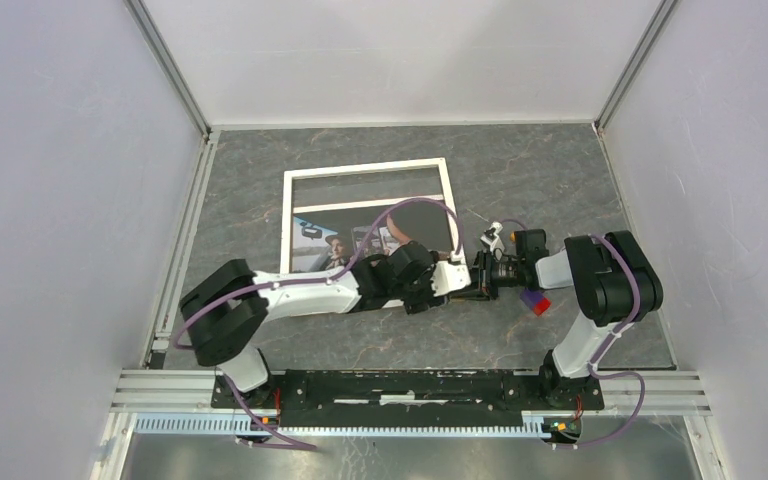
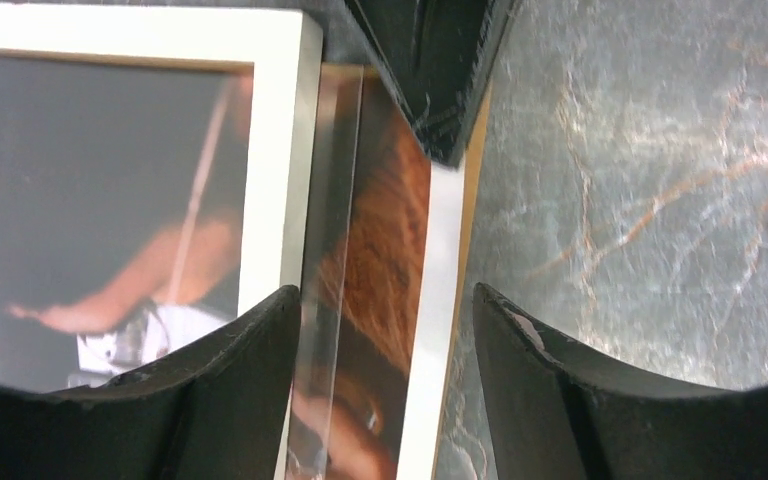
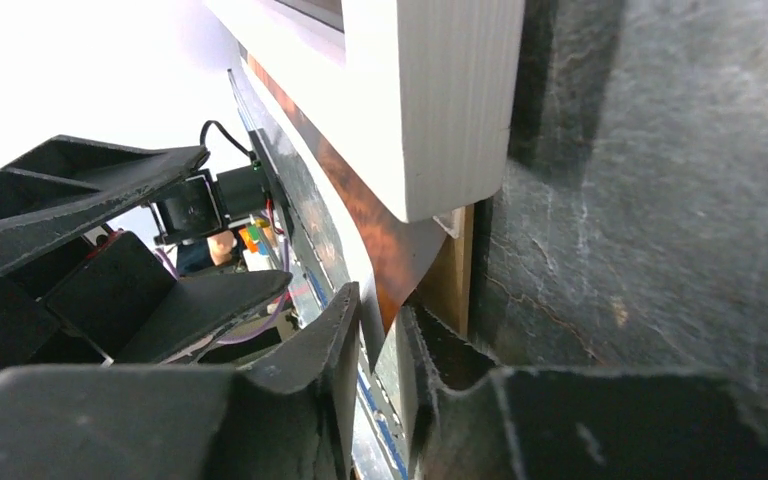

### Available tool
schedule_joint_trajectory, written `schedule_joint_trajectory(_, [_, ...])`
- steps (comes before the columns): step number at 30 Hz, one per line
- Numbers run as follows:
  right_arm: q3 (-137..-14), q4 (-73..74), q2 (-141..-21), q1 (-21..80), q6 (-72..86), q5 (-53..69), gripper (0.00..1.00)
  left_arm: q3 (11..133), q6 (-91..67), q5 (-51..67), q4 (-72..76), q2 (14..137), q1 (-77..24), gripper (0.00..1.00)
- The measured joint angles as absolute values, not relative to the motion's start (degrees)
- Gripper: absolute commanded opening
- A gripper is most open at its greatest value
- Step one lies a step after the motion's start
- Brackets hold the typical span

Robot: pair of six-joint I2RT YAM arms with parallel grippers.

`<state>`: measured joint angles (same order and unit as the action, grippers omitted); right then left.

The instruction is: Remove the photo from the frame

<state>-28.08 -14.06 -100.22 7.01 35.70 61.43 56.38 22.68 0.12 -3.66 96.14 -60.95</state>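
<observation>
1. Where the two arms meet over the dark marbled counter (image 1: 540, 180), the frame (image 1: 368, 168) lies flat near its middle, with the white border facing up.
2. The photo (image 1: 335, 235) sits low in the frame's opening, so bare counter shows through the far part. Its near margin sticks out past the frame's near side.
3. In the left wrist view, that protruding strip shows orange-brown print with a white margin. A clear sheet (image 2: 335, 180) lies over it next to the frame's border, and a thin tan edge (image 2: 472, 190) runs along its outer side.
4. The left pincer (image 2: 385, 295) is released. Its two fingers stand wide apart, one over the frame's border and one over bare counter, with the protruding strip between them.
5. The right pincer (image 3: 380, 305) meets the same strip from the opposite side, just below the frame's corner. Its fingers are drawn narrow on either side of the photo's curled corner.
6. I cannot tell whether those fingers actually press the sheet, because a sliver of gap shows beside it.
</observation>
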Motion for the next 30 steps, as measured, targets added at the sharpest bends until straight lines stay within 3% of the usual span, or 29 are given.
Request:
schedule_joint_trajectory(4, [-28.0, -14.8, -100.2, 7.0, 36.4, 60.9, 0.0, 49.8, 22.6, 0.4, -2.1, 89.5, -60.8, 0.7])
schedule_joint_trajectory(12, [-26.4, -19.5, -100.2, 7.0, 40.7, 61.8, 0.0, 40.1, 22.5, 1.8, 2.6, 83.2, -60.8, 0.66])
schedule_joint_trajectory(27, [-24.5, -20.8, -97.7, 7.0, 44.8, 64.9, 0.0, 39.6, 23.4, 1.6, 10.9, 89.2, -60.8, 0.55])
schedule_joint_trajectory(30, [-24.5, -19.9, -97.2, 6.9, 44.7, 65.4, 0.0, 39.3, 24.4, 0.0, 10.8, 89.2, -60.8, 0.48])
